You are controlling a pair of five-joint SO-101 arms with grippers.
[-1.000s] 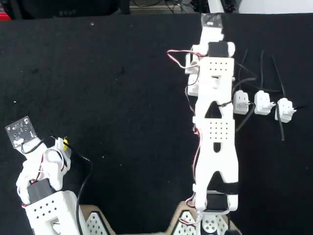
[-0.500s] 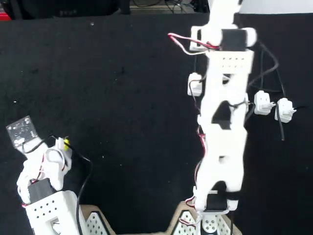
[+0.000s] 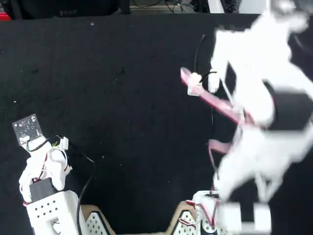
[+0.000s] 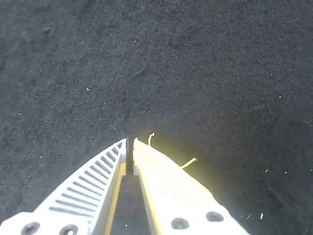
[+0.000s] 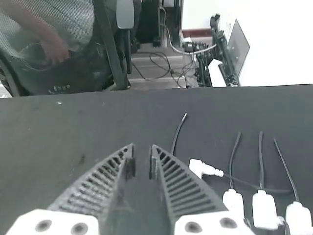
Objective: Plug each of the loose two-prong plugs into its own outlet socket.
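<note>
Right pincer (image 5: 141,159), empty with fingers slightly apart, hangs over the black table (image 5: 73,122) near the loose plug (image 5: 201,168); left pincer (image 4: 131,143), well apart from it, is closed and empty.

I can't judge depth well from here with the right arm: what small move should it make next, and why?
Probably keep drawing the right end effector back toward its rest place without opening it wider on the way. It holds nothing and its jaws stand only slightly apart. The loose plug lies on the table, apart from the row of corded white blocks.
</note>
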